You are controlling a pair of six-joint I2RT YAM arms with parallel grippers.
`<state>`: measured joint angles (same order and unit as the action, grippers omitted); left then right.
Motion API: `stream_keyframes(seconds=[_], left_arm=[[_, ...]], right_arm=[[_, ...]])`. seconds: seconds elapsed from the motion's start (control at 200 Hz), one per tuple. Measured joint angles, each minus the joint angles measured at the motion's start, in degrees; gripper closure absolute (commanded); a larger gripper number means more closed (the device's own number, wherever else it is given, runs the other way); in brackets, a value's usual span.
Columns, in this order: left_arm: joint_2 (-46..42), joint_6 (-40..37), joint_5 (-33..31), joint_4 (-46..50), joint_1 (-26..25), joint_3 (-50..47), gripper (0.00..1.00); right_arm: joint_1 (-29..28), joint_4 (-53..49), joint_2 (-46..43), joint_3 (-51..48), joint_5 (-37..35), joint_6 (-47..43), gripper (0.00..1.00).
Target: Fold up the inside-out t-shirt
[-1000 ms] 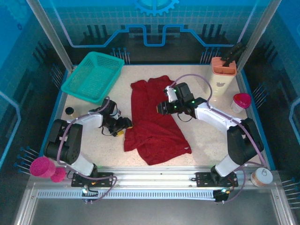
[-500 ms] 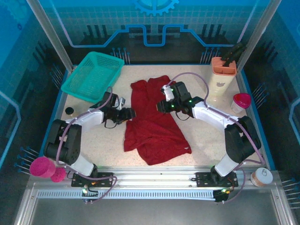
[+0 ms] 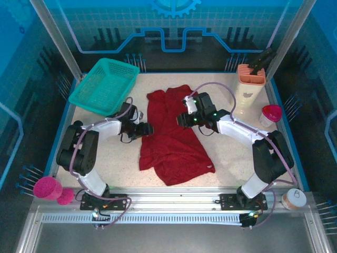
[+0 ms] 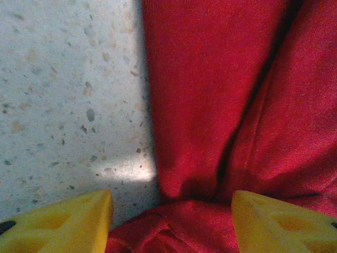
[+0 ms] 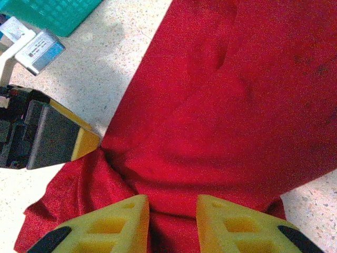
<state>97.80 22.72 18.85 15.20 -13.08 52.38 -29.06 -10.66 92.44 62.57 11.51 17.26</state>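
Mid-table: inside-out t-shirt (image 3: 171, 145) lies crumpled on the speckled table (image 3: 231, 158), long axis running 12 to 6 o'clock, broader at the 6 o'clock end.

Left gripper (image 3: 146, 129) sits low at the shirt's 9 o'clock edge. In the left wrist view its yellow fingers (image 4: 68, 221) stand spread wide, with a bunched fold of the red cloth between them; the cloth is not clamped.

Right gripper (image 3: 180, 120) is over the shirt's 2 o'clock edge, pointing toward 9 o'clock. Its fingers (image 5: 116, 221) are drawn near each other with a narrow gap and red cloth showing in the gap. The cloth is not pinched.

Teal basket (image 3: 104, 86) sits at the table's 10 o'clock corner, apart from the shirt.
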Motion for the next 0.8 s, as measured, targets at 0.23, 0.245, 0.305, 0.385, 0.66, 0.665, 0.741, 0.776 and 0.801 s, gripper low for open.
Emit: stream_keyframes(seconds=[0.23, 0.245, 0.305, 0.385, 0.66, 0.665, 0.741, 0.776, 0.801], left_arm=[[-0.33, 0.20, 2.69, 0.13, -0.72, -0.07, 1.00], [-0.63, 0.24, 2.73, 0.11, -0.81, -0.13, 1.00], [-2.97, 0.90, 3.52, -0.09, -1.03, -0.85, 1.00], [-8.52, 1.42, 4.17, 0.17, -1.46, -2.36, 1.00], [-24.94, 4.59, 5.31, 0.00, -2.12, -5.42, 1.00], [-25.09, 4.63, 5.40, 0.02, -2.14, -5.42, 1.00], [-26.58, 4.85, 5.68, 0.63, -2.29, -5.42, 1.00], [-27.28, 4.83, 5.70, 1.25, -2.43, -5.44, 1.00], [-27.82, 4.81, 5.70, 1.68, -2.49, -5.44, 1.00]], right_arm=[[-2.25, 2.34, 4.33, 3.54, -9.55, -2.73, 0.58], [-2.60, 2.56, 5.42, 4.50, -10.56, -2.75, 0.58], [-3.63, 2.78, 10.21, 9.29, -13.75, -2.51, 0.55], [-4.20, 2.82, 16.35, 15.76, -18.14, -0.90, 0.52], [-5.11, 0.28, 33.33, 35.71, -29.64, 7.10, 0.44], [-5.16, 0.17, 33.55, 35.98, -29.75, 7.26, 0.45], [-5.44, -2.82, 37.92, 40.83, -31.52, 10.21, 0.46], [-5.46, -4.68, 40.15, 43.36, -32.28, 11.61, 0.49], [-5.42, -5.73, 41.62, 44.92, -32.59, 12.37, 0.53]])
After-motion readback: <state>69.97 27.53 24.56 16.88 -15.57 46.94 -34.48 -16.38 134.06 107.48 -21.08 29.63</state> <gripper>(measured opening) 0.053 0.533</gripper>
